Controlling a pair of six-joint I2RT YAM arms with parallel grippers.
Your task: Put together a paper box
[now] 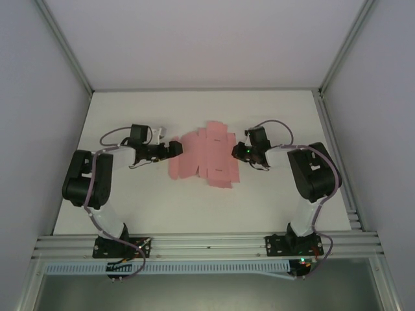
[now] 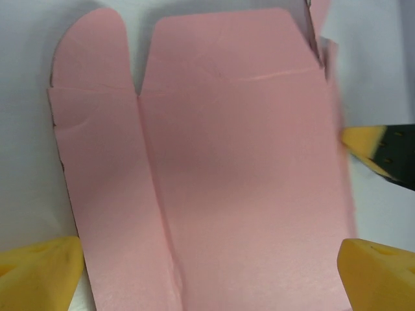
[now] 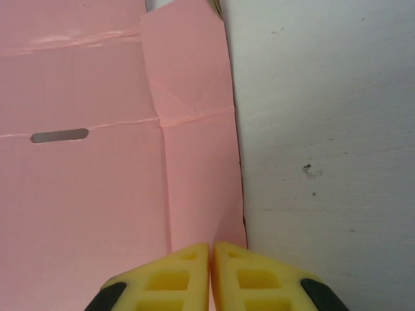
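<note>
Box [image 1: 204, 154] lies flat on table [image 1: 130, 116], one end between the wide-open, empty left gripper [image 2: 209, 259] fingers, opposite edge strip at the right gripper [image 3: 211, 249] tips, closed together, pinch on card unclear.

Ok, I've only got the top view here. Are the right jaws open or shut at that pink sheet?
Observer: The right jaws are shut. Their yellow fingers press together at the right edge of the sheet.
Operator: And the left jaws?
Observer: Wide open, with one finger on each side and the sheet's near end lying flat between them.
Operator: Any cutouts I can't make out?
Observer: Two small slots, on fold lines to the left of the right fingers.
</note>
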